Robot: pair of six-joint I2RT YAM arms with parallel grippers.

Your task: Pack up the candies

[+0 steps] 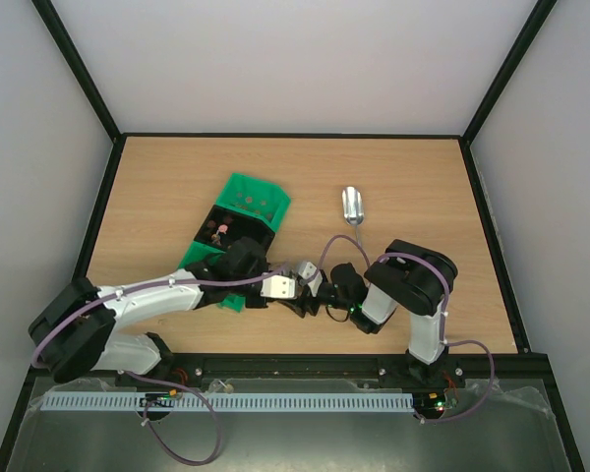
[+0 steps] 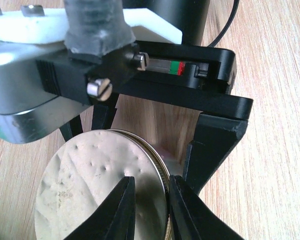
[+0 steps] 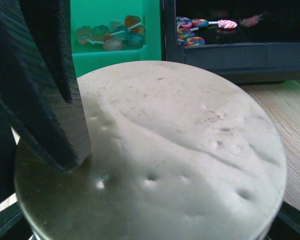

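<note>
Now pinching the rim of the metal lid with the left gripper nearly closed; bracing the jar under that lid in the wide-spread right gripper; with the candies beyond the lid in the green tray; probably risking a slip off that thin edge, jolting the jar over.

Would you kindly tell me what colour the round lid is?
The lid is dull pale silver with small dents, clearest in the right wrist view.
</note>
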